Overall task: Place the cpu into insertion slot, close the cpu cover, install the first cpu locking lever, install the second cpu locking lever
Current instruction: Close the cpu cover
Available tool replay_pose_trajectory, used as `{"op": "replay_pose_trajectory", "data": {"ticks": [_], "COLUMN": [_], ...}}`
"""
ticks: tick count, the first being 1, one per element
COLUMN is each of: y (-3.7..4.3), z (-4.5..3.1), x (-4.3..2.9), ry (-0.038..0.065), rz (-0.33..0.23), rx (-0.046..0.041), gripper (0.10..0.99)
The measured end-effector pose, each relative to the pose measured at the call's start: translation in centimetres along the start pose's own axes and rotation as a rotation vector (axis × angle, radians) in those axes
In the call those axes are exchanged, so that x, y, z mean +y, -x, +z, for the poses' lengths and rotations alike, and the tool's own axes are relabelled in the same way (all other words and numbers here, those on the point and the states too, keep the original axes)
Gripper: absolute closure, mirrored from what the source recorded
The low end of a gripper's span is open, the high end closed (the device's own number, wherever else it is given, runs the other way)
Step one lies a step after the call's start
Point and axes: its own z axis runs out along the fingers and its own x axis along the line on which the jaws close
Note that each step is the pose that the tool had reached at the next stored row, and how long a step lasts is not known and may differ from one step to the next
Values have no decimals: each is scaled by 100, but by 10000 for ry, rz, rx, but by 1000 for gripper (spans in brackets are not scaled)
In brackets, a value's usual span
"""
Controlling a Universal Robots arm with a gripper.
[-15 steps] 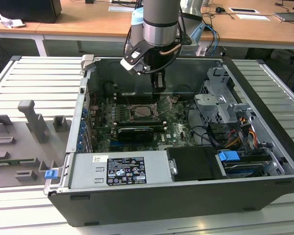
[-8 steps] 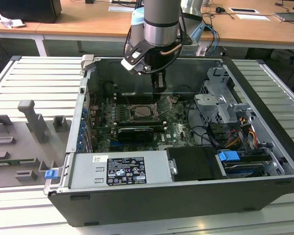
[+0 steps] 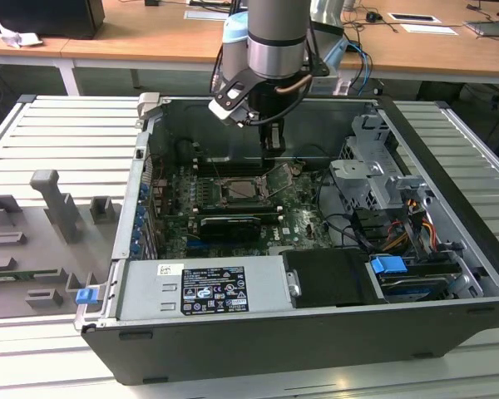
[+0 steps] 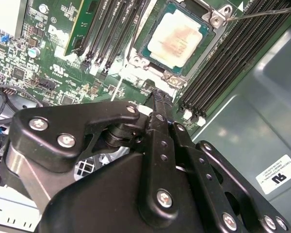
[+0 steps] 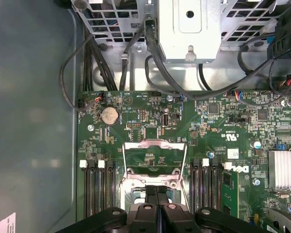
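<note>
The cpu (image 4: 177, 42), a flat square chip with a silvery-beige top, lies seated in the insertion slot (image 4: 144, 48) on the green board. In the exterior view the slot (image 3: 244, 192) sits mid-board. The cpu cover (image 5: 155, 145), a thin metal frame with a large window, stands tipped up off the slot; it also appears as the tilted plate (image 3: 280, 176) in the exterior view. My gripper (image 5: 156, 193) hangs just above the slot's hinge end, beside the raised cover, shut with nothing between its fingers. It is also seen at the arm's tip (image 3: 272, 146). A thin locking lever (image 4: 262, 12) sticks out free.
Long black memory slots (image 4: 223, 58) flank the socket on both sides. A metal drive cage (image 3: 370, 170) and cable bundles (image 3: 399, 229) fill the exterior view's right of the case. The power supply (image 3: 204, 287) lies along the near case wall. Grey fixtures (image 3: 54, 208) stand outside.
</note>
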Motion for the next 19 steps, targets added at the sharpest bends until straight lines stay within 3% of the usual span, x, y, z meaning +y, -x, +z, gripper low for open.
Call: {"op": "replay_pose_trajectory", "data": {"ticks": [4, 17, 19], "y": [0, -1, -2], "z": [1, 16, 33], "x": [23, 197, 271], "ry": [0, 0, 0], "rz": [0, -1, 1], "rx": [0, -1, 0], "gripper": [980, 980, 980]}}
